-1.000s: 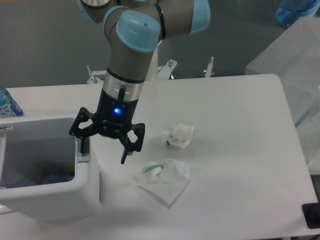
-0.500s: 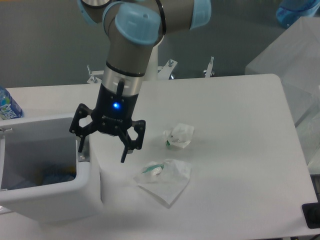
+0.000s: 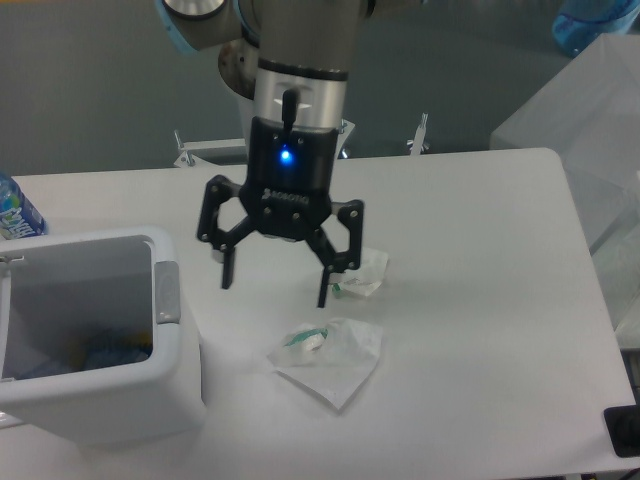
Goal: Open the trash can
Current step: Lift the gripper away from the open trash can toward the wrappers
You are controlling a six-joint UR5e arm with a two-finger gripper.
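Note:
The white boxy trash can [image 3: 110, 400] stands at the front left of the table. Its top is open and I see blue and yellow items inside. The grey push-button tab [image 3: 166, 292] sits on its right rim. The lid is not visible. My gripper [image 3: 275, 290] hangs open and empty above the table, to the right of the can and clear of it, fingers pointing down.
Two crumpled clear wrappers with green bits lie on the table, one [image 3: 360, 272] behind my right finger and one [image 3: 328, 357] below the gripper. A water bottle [image 3: 14, 210] stands at the far left edge. A black object [image 3: 625, 430] sits at the front right corner.
The gripper has lifted away from the can's right rim and moved right and up. It stays open. The grey tab, hidden before, now shows.

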